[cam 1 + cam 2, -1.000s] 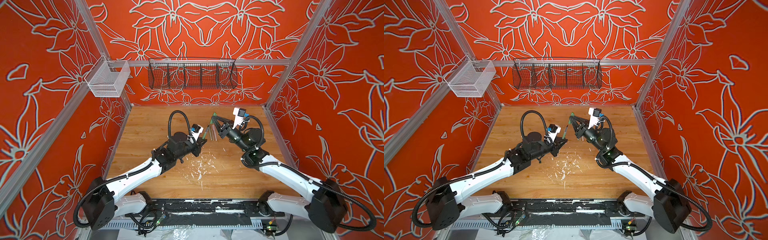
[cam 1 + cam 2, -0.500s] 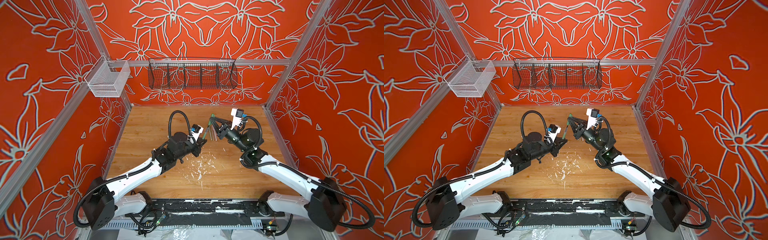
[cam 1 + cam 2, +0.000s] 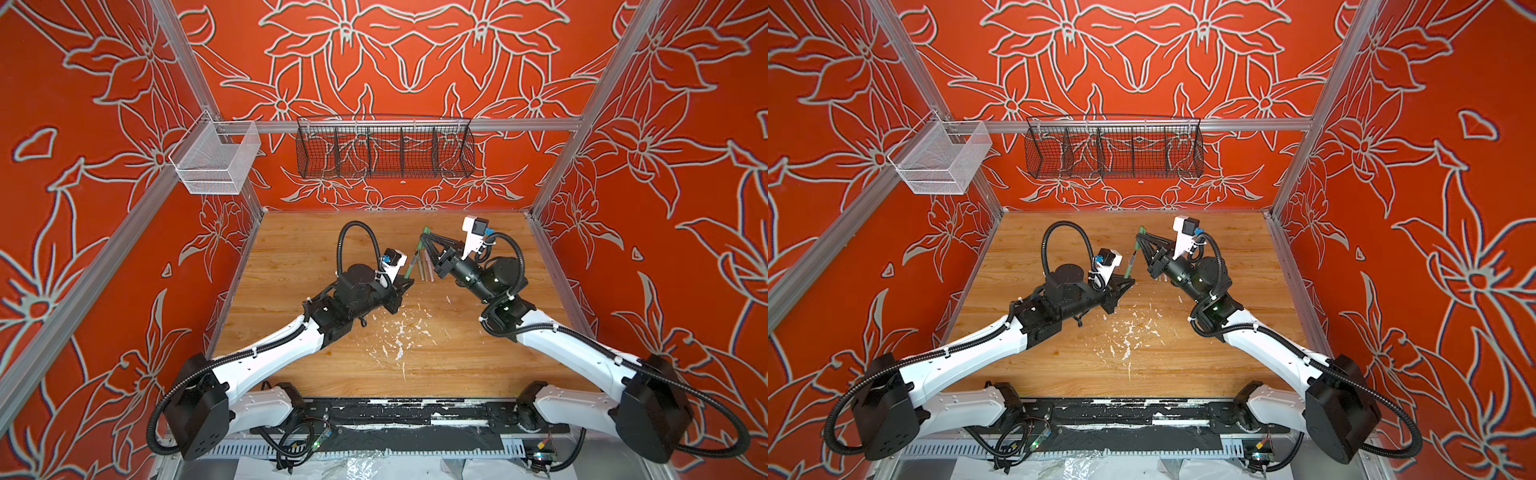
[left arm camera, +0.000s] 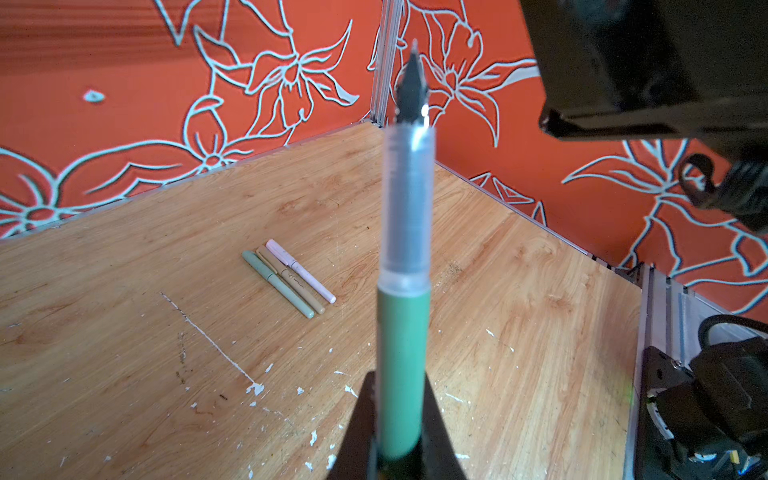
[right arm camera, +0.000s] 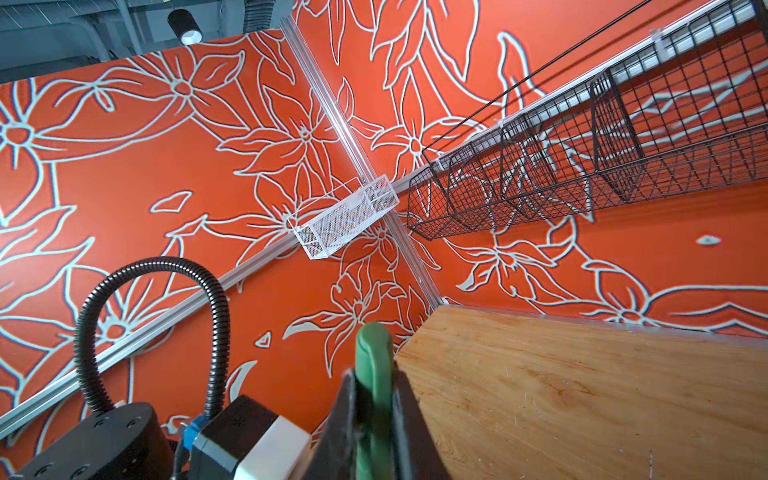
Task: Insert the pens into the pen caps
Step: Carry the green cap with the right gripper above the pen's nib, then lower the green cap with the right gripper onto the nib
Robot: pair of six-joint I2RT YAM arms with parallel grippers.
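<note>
My left gripper (image 4: 401,384) is shut on the dark green pen (image 4: 405,291). Its clear grip and dark tip point up and away from the jaws. In both top views this pen (image 3: 411,266) (image 3: 1129,266) rises from the left gripper (image 3: 405,282) (image 3: 1126,282) near the table's middle. My right gripper (image 5: 374,374) is shut on a dark green pen cap (image 5: 374,345), held just beyond the pen's tip (image 3: 424,232) (image 3: 1142,230). A light green pen (image 4: 277,283), a tan pen (image 4: 291,280) and a pale pink pen (image 4: 300,271) lie side by side on the wood, seemingly capped.
White paint flecks (image 3: 399,332) dot the wooden table (image 3: 299,249). A black wire basket (image 3: 384,147) hangs on the back wall and a white mesh basket (image 3: 216,162) on the left rail. The right arm's body (image 4: 644,62) looms close to the pen tip.
The right gripper with the cap has edged slightly left, toward the pen tip. The left arm and its pen have stayed still.
</note>
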